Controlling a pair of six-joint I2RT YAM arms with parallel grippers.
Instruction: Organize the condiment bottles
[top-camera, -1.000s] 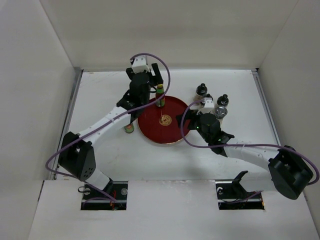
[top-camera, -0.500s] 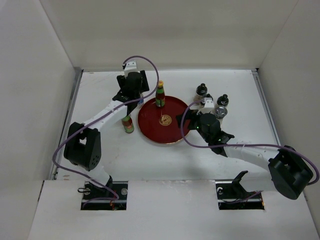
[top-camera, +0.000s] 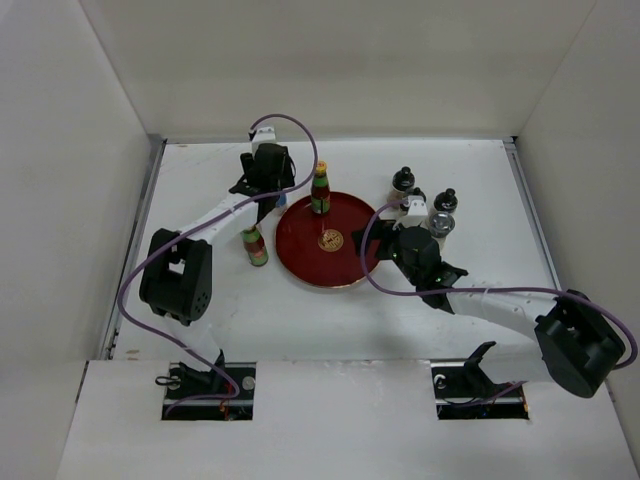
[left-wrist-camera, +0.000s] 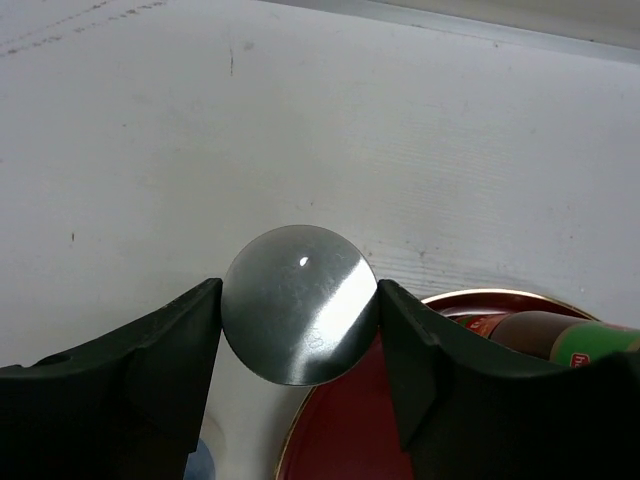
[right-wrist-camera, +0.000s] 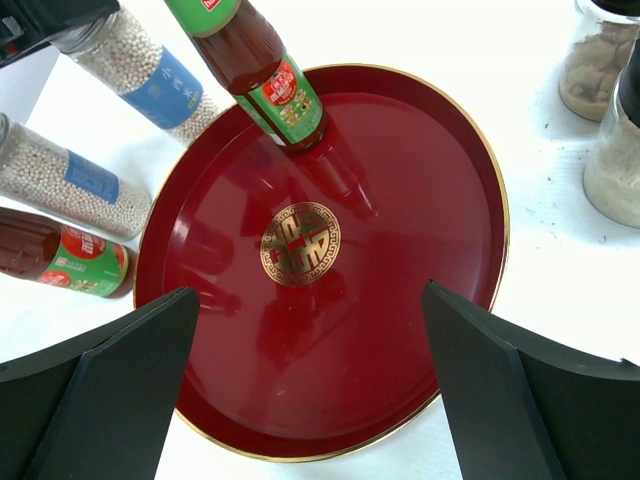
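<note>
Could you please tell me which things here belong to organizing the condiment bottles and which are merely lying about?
Job: sauce bottle on the plate, second sauce bottle, held shaker, free shaker, glass cruets, red plate.
Lying about: purple cables.

1. The top external camera is fixed above and behind the arm bases. It looks down and forward from far off, so I get the whole table (top-camera: 200, 300), with the left arm on the left.
2. The left wrist camera looks along the left gripper (left-wrist-camera: 300, 300), very near. A silver-lidded shaker (left-wrist-camera: 298, 318) touching both fingers fills mid-frame.
3. The right wrist camera looks steeply down past the wide-spread right gripper (right-wrist-camera: 310, 290), fairly near. The red plate (right-wrist-camera: 400, 300) nearly fills the frame.
4. All three views share the plate and the green-red bottle (top-camera: 320, 190) standing on it. Both wrist views share the shaker.
</note>
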